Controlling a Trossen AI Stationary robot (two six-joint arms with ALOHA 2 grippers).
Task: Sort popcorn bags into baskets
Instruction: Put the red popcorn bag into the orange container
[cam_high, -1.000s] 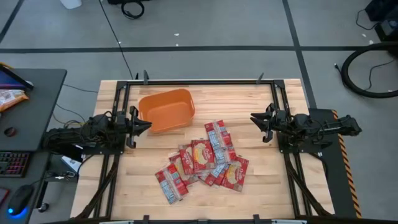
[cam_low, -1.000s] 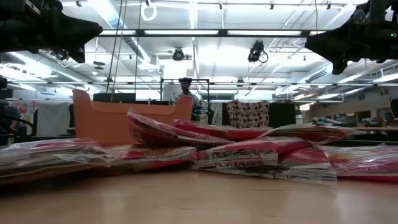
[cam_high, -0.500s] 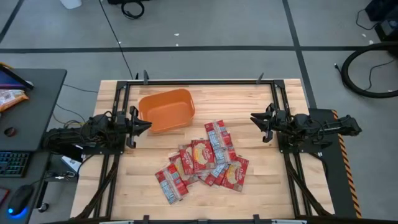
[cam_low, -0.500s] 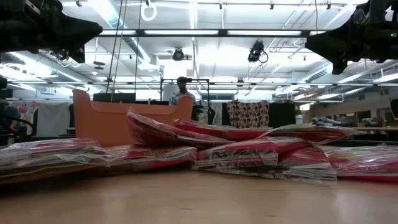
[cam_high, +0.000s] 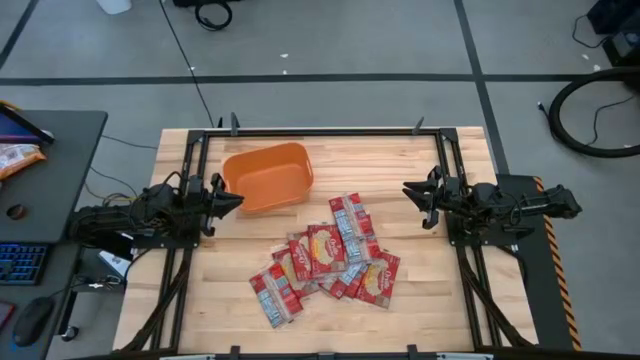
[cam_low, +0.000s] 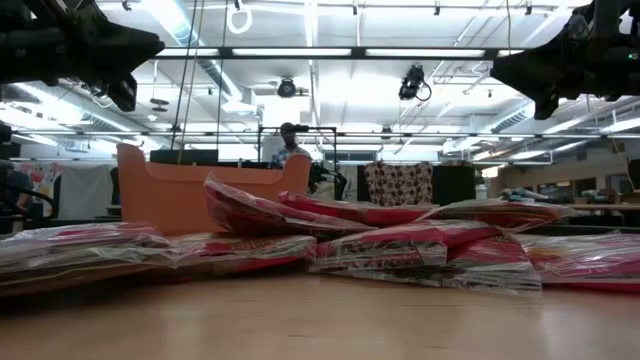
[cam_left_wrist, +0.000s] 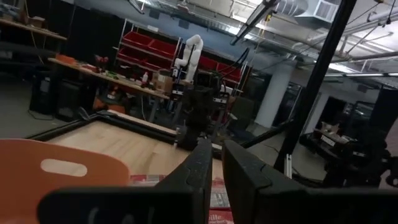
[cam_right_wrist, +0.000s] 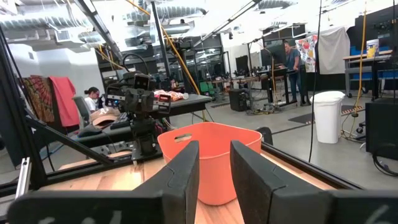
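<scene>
Step in hand, by judgement: the start of sorting, with no bag picked and the basket (cam_high: 268, 176) apparently empty. Bags (cam_high: 325, 258): about ten red packets in one overlapping heap on the worktop (cam_high: 420, 300), none inside the basket. Basket: orange tub, upright, just beyond the left fingers' tips and slightly to one side of them; from the right fingers it sits straight ahead across the worktop, well apart. Heap: below and off to the side of both sets of fingers, nearer the middle of the worktop, touched by neither. Left fingers (cam_high: 232, 201): raised above the worktop at its left edge, pointing toward the middle, nearly closed with only a thin slit between them, holding nothing. Right fingers (cam_high: 412, 190): raised at the right edge, pointing toward the middle, a narrow gap between them, holding nothing. Next move, by judgement: one arm must swing toward the heap, open wider, descend onto a top or outlying packet, pinch an edge so that neighbours are not dragged along, then carry it over the basket rim and release.
</scene>
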